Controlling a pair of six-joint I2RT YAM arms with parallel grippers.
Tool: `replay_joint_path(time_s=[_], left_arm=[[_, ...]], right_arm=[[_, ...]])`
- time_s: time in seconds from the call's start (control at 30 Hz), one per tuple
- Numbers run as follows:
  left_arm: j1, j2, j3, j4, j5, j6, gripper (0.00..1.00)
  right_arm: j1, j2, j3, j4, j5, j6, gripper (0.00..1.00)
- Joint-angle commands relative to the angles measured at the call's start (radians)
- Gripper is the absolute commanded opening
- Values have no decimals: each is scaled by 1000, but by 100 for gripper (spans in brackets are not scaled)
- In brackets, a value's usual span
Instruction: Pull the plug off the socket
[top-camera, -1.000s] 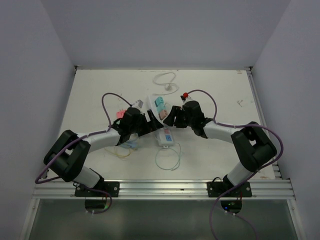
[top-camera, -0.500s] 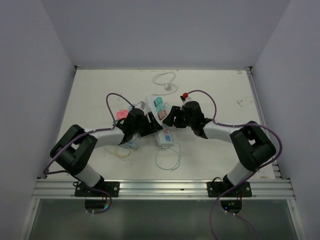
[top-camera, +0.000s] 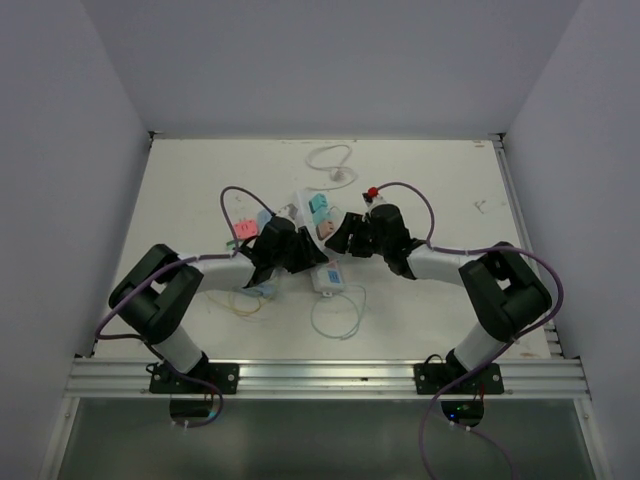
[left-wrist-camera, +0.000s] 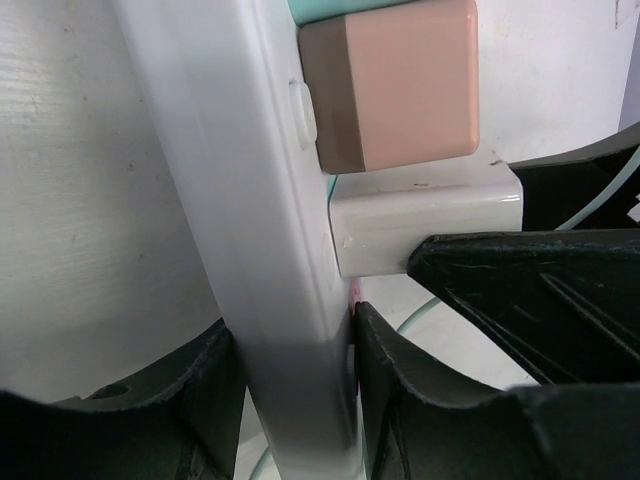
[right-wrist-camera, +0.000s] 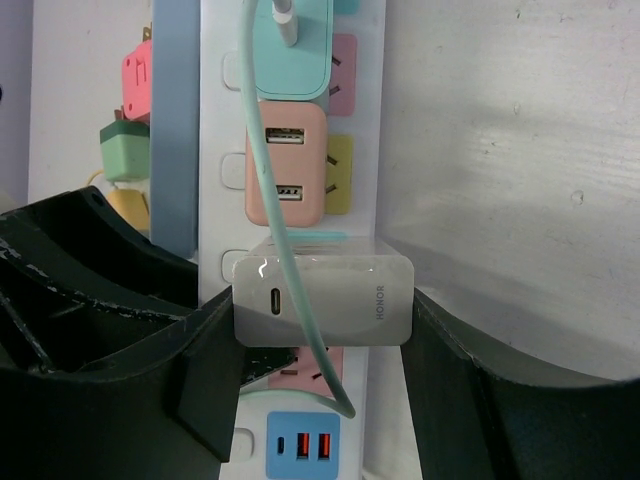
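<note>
Clamping the white charger (right-wrist-camera: 323, 302), right gripper (right-wrist-camera: 320, 330); left gripper (left-wrist-camera: 295, 400) pinches power strip (left-wrist-camera: 250, 250).

Much of the power strip and its plugs lies out of sight

In the left wrist view the power strip (left-wrist-camera: 265, 250) runs off the top and bottom edges, the teal plug (left-wrist-camera: 330, 8) is cut at the upper edge, and the white charger (left-wrist-camera: 425, 220) is partly covered by a black finger (left-wrist-camera: 540, 300). From above, the sockets are too small to tell apart.
</note>
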Motion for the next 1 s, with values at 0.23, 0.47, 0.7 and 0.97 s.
replay_joint_path(time_s=[0.23, 0.47, 0.7, 0.97], left_arm=[[-2, -11, 17, 23, -66, 42, 0], [-1, -54, -9, -72, -163, 60, 0], [-2, -136, -19, -153, -261, 75, 0], [-1, -184, 15, -240, -373, 100, 0]], right_arm=[[7, -6, -55, -41, -5, 13, 0], [1, -118, -94, -51, 34, 68, 0], [-1, -296, -133, -102, 138, 119, 0], [-4, -394, -192, -81, 182, 162, 0]])
